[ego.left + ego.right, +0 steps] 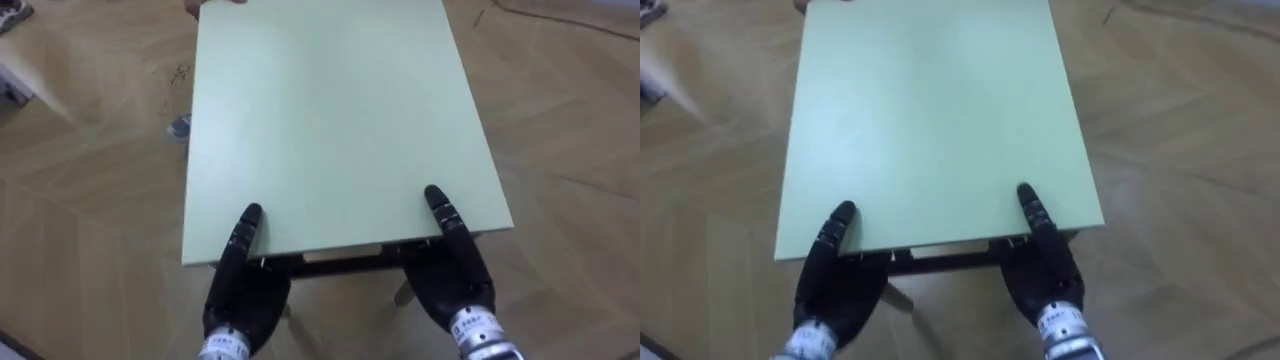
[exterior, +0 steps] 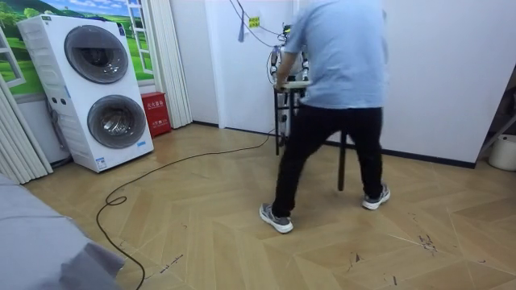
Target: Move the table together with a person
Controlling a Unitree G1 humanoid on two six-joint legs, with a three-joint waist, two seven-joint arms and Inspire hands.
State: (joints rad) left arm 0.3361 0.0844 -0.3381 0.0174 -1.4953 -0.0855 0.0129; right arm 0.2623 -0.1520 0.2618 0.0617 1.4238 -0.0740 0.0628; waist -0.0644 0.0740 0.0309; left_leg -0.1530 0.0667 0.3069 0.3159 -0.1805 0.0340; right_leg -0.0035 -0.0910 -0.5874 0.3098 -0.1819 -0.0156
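Observation:
A pale green table top [image 1: 330, 110] stretches away from me over a dark frame. My left hand [image 1: 243, 290] grips its near edge at the left, thumb lying on top and palm below the edge. My right hand [image 1: 455, 280] holds the near edge at the right in the same way, and the fingers of both are tucked under the top. In the room view a person [image 2: 334, 97] in a blue shirt and black trousers stands with their back to the camera. They hold the table's far end [image 2: 292, 83] and hide most of me. One dark table leg [image 2: 342, 161] shows beside their legs.
The floor is wooden parquet [image 1: 560, 120]. A stacked washer and dryer [image 2: 89, 89] stands at the room view's left with a red box [image 2: 155, 113] beside it. A dark cable [image 2: 161, 173] trails over the floor. White walls stand behind the table, and a white bin [image 2: 504, 151] at the far right.

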